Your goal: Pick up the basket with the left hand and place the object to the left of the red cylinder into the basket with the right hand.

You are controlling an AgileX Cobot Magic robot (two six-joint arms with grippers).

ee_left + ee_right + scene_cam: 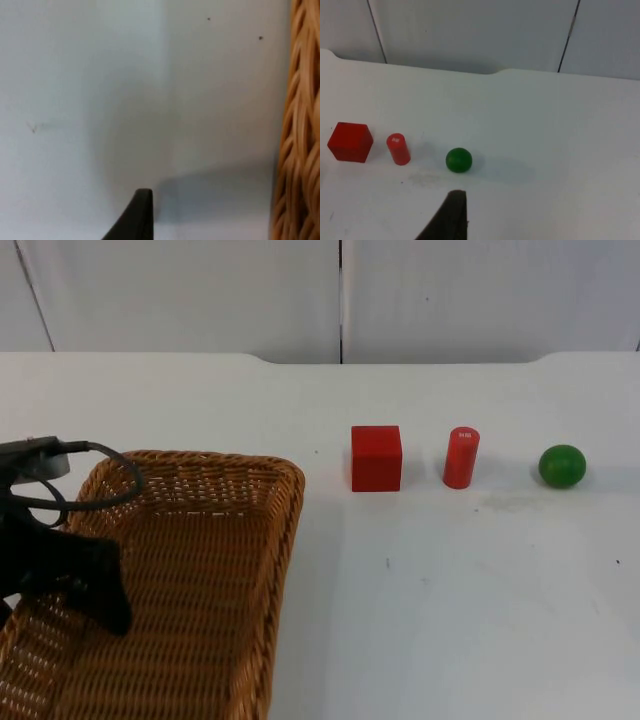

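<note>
The woven wicker basket (200,570) rests on the white table at the front left. My left gripper (100,595) is low over the basket's left side; the left wrist view looks at bare table with the basket's rim (300,130) close beside it. A red cube (376,458) stands just left of the upright red cylinder (461,457), and a green ball (562,466) lies to the cylinder's right. My right gripper (451,220) waits high and in front of that row, looking over the cube (350,142), the cylinder (398,148) and the ball (458,160).
The grey partition wall (340,295) closes off the table at the back. White table top (450,600) stretches between the basket and the row of three objects, and in front of them.
</note>
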